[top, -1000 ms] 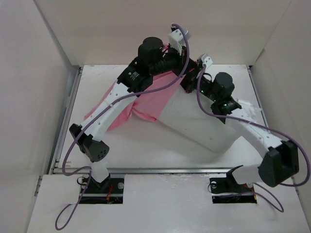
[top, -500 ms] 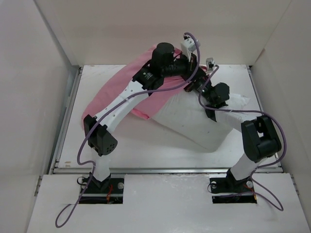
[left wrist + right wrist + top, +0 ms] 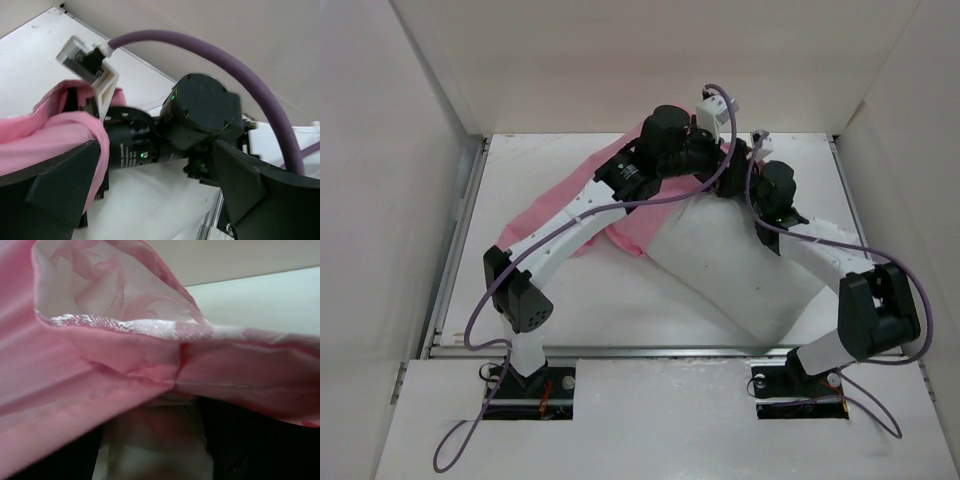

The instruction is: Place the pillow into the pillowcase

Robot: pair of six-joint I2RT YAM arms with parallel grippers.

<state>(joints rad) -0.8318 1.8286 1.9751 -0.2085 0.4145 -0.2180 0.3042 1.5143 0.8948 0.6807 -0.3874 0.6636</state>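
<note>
Pink pillowcase (image 3: 50, 135) drapes the spread left gripper's (image 3: 155, 200) finger (image 3: 55, 195); right gripper's (image 3: 732, 178) jaws hidden under it, state unclear

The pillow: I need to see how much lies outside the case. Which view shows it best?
Top external: the pillow shows nearly whole, white, its far end meeting the pillowcase. Left wrist shows mostly the pillowcase and right gripper, with a white patch I cannot tell from the table; right wrist is filled by the pillowcase.
</note>
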